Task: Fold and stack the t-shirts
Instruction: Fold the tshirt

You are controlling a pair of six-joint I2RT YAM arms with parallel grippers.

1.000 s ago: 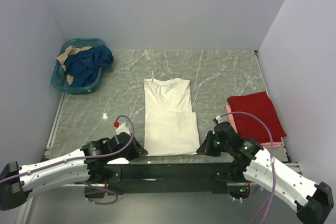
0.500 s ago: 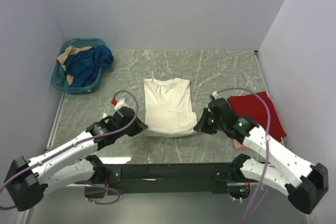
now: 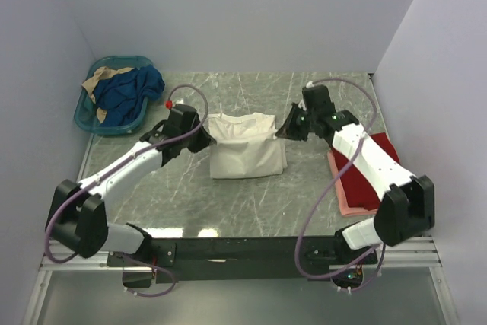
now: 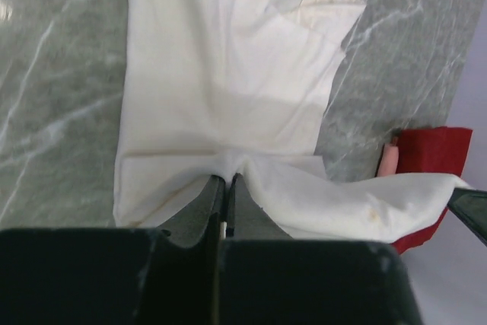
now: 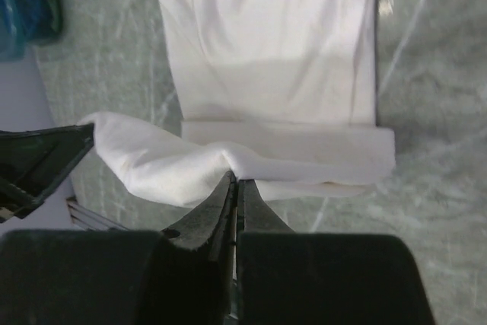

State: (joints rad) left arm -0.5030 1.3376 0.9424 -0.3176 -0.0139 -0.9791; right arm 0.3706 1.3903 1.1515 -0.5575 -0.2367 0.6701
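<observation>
The cream-white t-shirt (image 3: 245, 150) lies mid-table, collar at the far end, its lower part doubled over the upper part. My left gripper (image 3: 207, 139) is shut on the left corner of the lifted hem (image 4: 226, 179). My right gripper (image 3: 280, 133) is shut on the right corner (image 5: 234, 176). The hem sags between the two grippers above the shirt's body (image 4: 221, 74) (image 5: 274, 58). A folded red t-shirt (image 3: 373, 167) lies on a pink one (image 3: 348, 203) at the right; both also show in the left wrist view as red (image 4: 430, 150) and pink (image 4: 389, 159).
A teal basket (image 3: 90, 123) holding blue and tan clothes stands at the far left, and its edge shows in the right wrist view (image 5: 23, 5). White walls close the table on three sides. A black rail (image 3: 243, 249) runs along the near edge.
Both grippers have carried the shirt's near hem from the table's near edge away toward the collar, folding the lower half over the upper half. Both stayed shut.
</observation>
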